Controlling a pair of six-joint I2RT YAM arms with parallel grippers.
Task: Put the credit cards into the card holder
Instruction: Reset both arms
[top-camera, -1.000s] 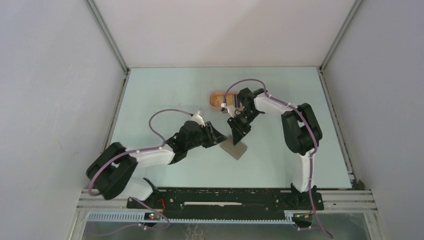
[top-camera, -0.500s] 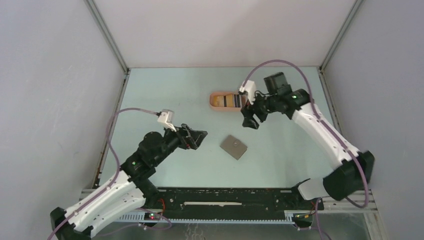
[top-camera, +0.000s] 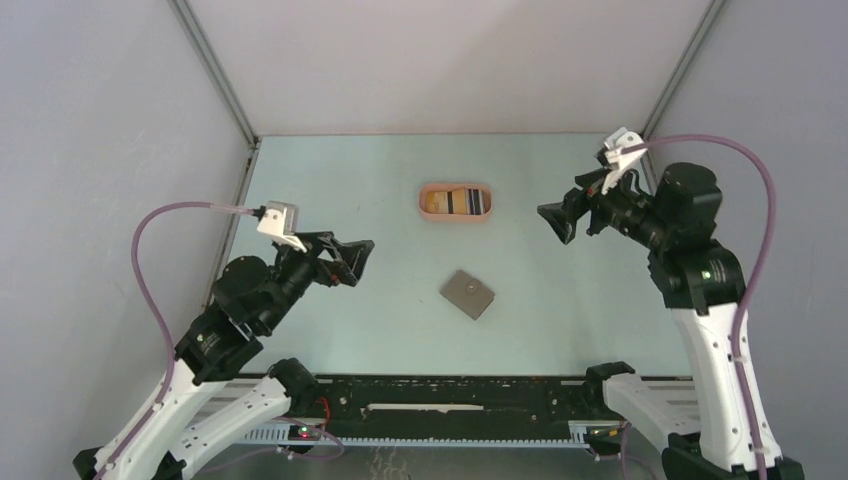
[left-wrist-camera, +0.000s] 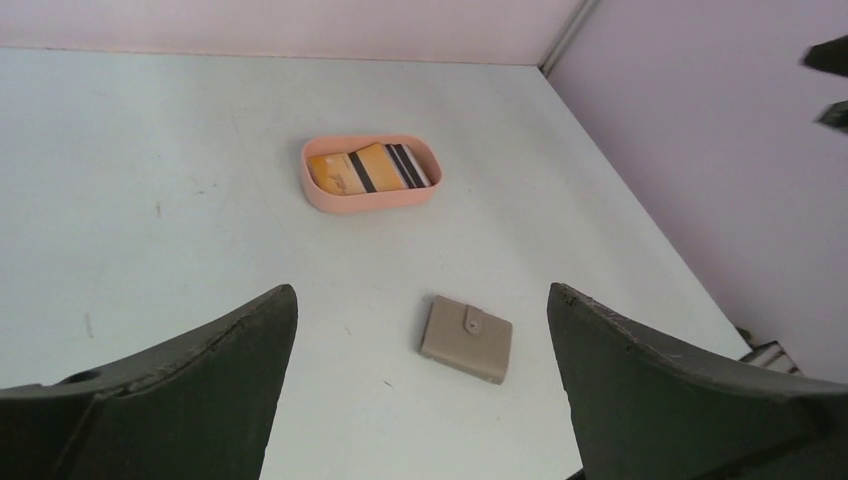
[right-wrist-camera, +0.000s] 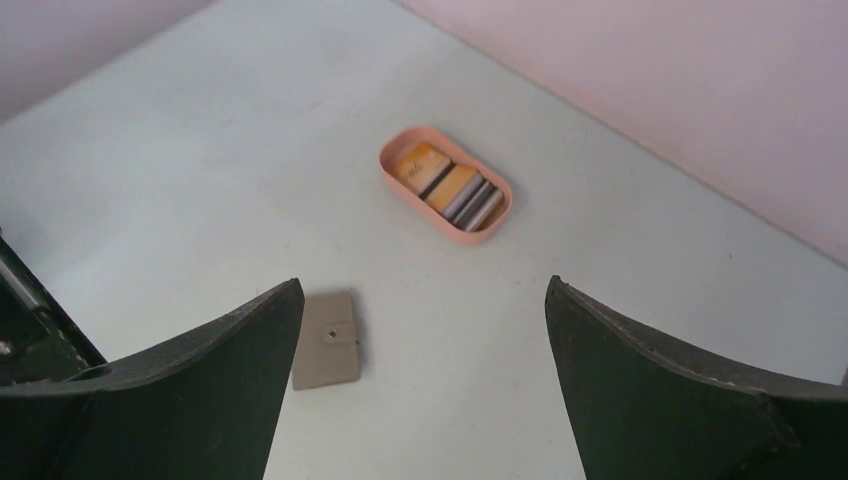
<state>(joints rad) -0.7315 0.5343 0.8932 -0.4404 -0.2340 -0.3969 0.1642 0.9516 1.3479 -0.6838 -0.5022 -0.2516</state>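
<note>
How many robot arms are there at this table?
2: the left arm raised at the left of the table, the right arm at its right. None seems hidden.

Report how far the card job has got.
Nothing looks done: the cards lie in the pink tray, and the wallet lies shut, apart from it. Nothing in hand: left gripper and right gripper hang open and empty. Left: open the wallet, load every card.

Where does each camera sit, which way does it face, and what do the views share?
Top external: above, behind the bases, looking down on the table; both arms, left gripper and right gripper open.
Left wrist: on left arm, facing rightward; own fingers show.
Right wrist: on right arm, facing leftward; own fingers show.
All share: card holder, tray, credit cards.
</note>
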